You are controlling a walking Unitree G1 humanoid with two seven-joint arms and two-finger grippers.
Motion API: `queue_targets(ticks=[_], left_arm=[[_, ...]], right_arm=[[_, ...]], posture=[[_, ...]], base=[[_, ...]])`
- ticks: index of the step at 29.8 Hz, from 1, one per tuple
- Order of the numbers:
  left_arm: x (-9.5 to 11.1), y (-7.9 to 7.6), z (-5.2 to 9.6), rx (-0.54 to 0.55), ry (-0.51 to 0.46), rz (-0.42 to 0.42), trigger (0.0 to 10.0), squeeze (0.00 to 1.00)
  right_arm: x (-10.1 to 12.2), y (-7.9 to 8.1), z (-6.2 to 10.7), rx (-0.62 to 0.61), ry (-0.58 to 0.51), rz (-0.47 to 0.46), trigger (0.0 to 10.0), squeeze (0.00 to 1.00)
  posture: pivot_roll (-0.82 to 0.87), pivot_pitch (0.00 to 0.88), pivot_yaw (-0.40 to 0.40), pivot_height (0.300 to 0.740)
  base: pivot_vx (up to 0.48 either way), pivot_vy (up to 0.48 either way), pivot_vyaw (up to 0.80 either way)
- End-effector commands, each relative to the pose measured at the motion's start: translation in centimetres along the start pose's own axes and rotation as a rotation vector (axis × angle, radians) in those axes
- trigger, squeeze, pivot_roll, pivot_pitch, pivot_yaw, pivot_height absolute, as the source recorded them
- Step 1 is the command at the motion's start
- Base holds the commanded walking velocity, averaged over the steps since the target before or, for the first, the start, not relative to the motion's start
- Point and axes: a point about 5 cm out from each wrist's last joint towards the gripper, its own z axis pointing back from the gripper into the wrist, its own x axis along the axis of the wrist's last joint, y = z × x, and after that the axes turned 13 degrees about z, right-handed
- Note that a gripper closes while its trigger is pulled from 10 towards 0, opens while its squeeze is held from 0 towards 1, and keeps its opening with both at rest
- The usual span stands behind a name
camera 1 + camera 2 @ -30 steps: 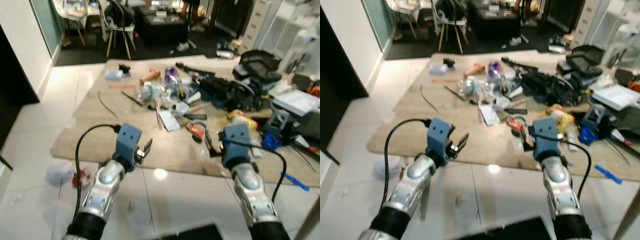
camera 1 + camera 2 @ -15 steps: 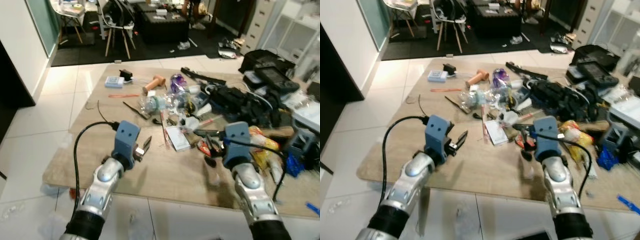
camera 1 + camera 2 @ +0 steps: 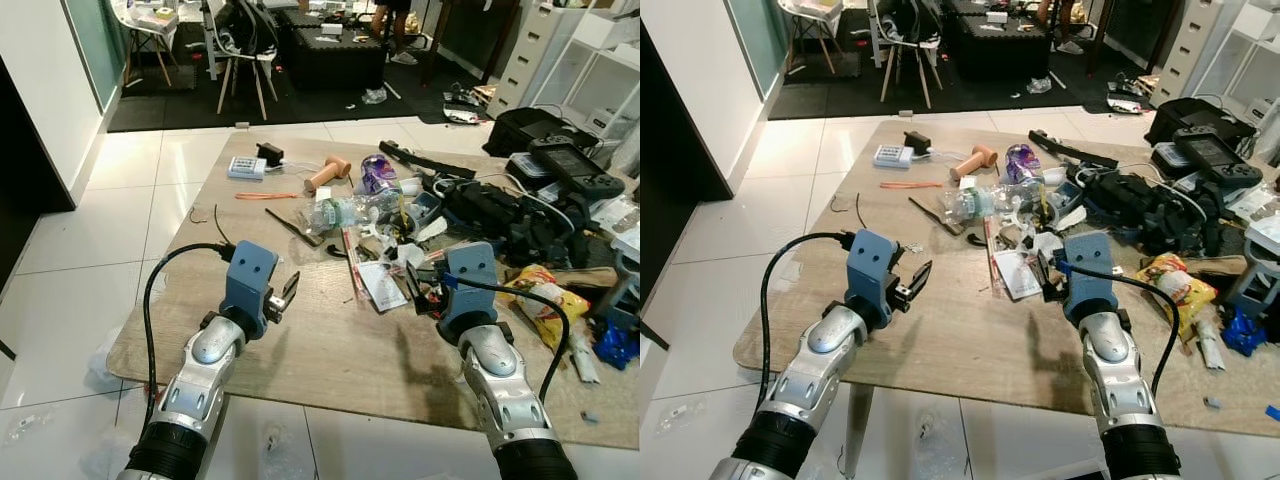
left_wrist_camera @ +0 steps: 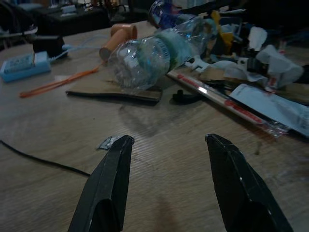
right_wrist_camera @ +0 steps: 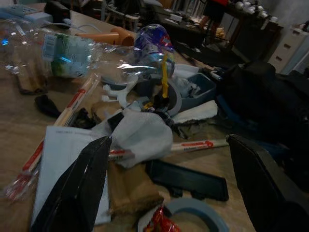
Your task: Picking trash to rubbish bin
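Both arms extend over the near part of the wooden tabletop (image 3: pixel 300 350). The left gripper (image 4: pixel 166 145) hovers above bare wood with fingers spread, holding nothing; a clear plastic bottle (image 4: pixel 154 53) lies on its side just beyond it. The right gripper (image 5: pixel 169 159) is also spread wide and empty, facing the trash pile: a crumpled white tissue (image 5: pixel 145 135), a white paper sheet (image 5: pixel 63 159) and a blue tape roll (image 5: pixel 193 215).

left tool (image 4: pixel 166 145) open | right tool (image 5: pixel 169 159) open | both arms forward
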Motion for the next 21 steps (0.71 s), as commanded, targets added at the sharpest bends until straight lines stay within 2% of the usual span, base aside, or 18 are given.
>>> queue_targets(ticks=[1, 12, 16, 21], left_arm=[[-0.1, -0.1, 0.2, -0.023, 0.008, -0.009, 10.0, 0.00], [0.5, 0.2, 0.3, -0.077, 0.010, -0.053, 10.0, 0.00], [0.9, 0.2, 0.2, -0.089, 0.001, -0.067, 10.0, 0.00], [1.2, 0.2, 0.3, -0.094, -0.008, -0.072, 10.0, 0.00]], right_arm=[[-0.5, -0.1, -0.2, 0.032, 0.024, -0.029, 10.0, 1.00], [-1.7, 0.8, -1.0, 0.191, 0.060, -0.038, 10.0, 1.00], [-1.4, 1.4, -1.6, 0.283, 0.023, -0.021, 10.0, 1.00], [-0.9, 1.3, -2.3, 0.296, 0.009, -0.014, 10.0, 1.00]], posture=[[-0.13, 0.049, -0.010, 0.740], [-0.10, 0.069, 0.011, 0.740], [-0.09, 0.089, 0.018, 0.740], [-0.09, 0.102, 0.019, 0.740]], base=[[0.000, 0.000, 0.00], [0.000, 0.000, 0.00], [0.000, 0.000, 0.00], [0.000, 0.000, 0.00]])
